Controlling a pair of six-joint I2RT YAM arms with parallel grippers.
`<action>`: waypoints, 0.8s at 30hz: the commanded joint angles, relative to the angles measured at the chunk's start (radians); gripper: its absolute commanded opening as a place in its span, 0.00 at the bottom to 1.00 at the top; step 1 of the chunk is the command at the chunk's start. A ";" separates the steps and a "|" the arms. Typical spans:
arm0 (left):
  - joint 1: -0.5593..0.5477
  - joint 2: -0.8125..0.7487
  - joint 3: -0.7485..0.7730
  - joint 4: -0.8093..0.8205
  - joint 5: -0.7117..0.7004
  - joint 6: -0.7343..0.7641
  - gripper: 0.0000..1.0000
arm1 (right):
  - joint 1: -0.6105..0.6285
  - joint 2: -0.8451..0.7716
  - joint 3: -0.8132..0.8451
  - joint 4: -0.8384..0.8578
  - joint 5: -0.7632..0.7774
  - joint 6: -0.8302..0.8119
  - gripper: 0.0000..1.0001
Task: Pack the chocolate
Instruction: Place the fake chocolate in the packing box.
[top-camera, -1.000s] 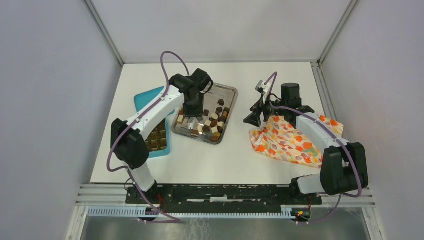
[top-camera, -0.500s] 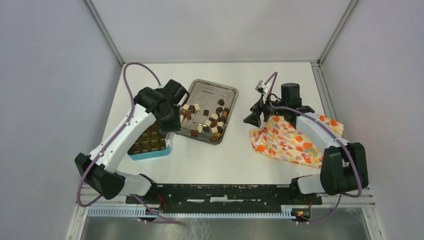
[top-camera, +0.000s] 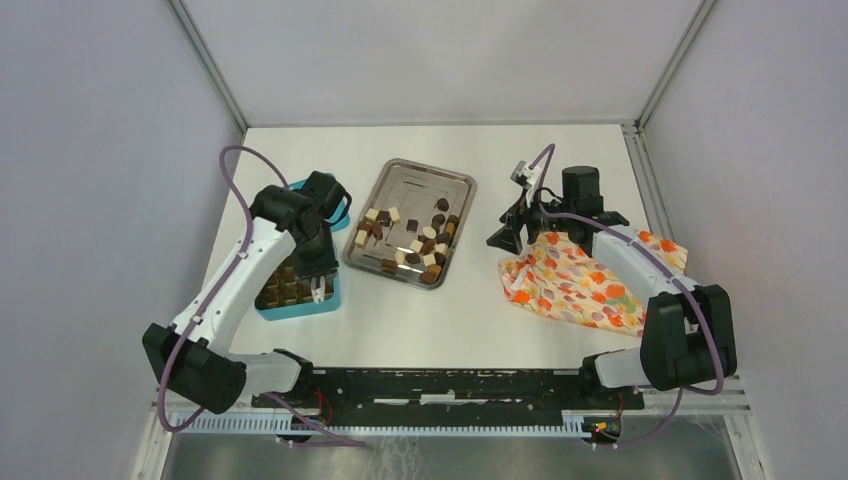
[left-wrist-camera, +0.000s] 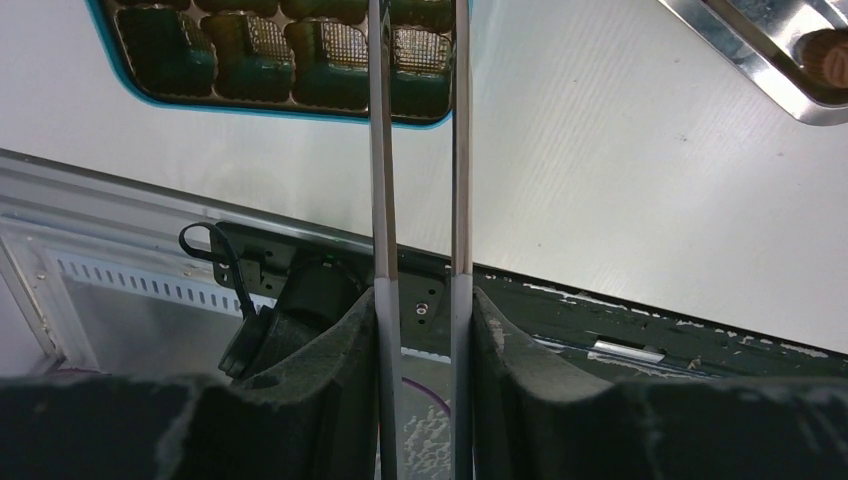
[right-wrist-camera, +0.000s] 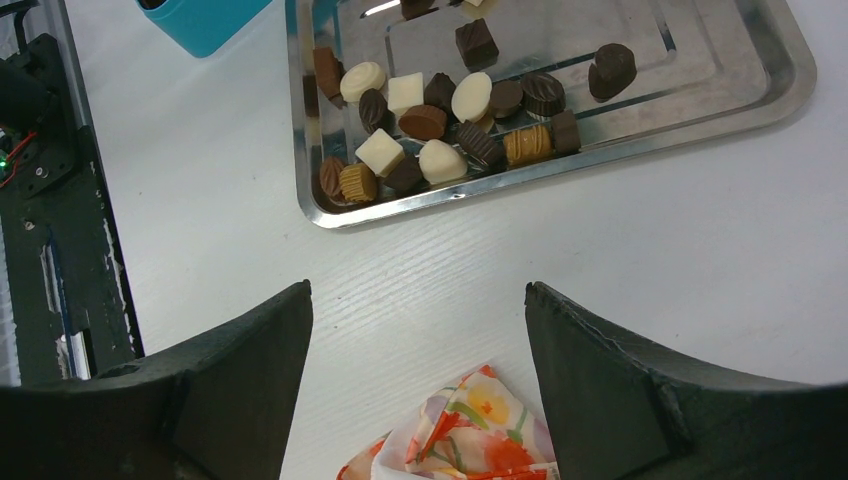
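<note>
Most chocolate (top-camera: 420, 243) lies in the tray (top-camera: 425, 178); the box's visible cells are empty. Left gripper (top-camera: 318, 290) hovers over the box, its grip impossible to tell; right gripper (right-wrist-camera: 415, 300) gapes empty by the cloth (top-camera: 575, 285).

overhead view, two wrist close-ups (tray (top-camera: 425, 186) shared)

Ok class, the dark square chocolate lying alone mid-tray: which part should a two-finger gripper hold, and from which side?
Take the dark square chocolate by two opposite flat sides, coming straight down from above. It lies flat and low on the steel tray, its sides parallel, with bare metal around it, so both sides look reachable; the tray's raised rim may block a sideways approach.
</note>
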 joint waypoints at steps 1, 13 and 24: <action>0.020 -0.009 -0.017 0.017 -0.030 0.009 0.05 | -0.001 0.005 0.001 0.040 -0.024 0.006 0.83; 0.033 0.026 -0.056 0.082 -0.011 0.033 0.16 | -0.002 0.000 -0.004 0.038 -0.018 -0.002 0.83; 0.036 0.033 -0.064 0.097 -0.014 0.036 0.36 | -0.002 -0.002 -0.005 0.036 -0.016 -0.003 0.83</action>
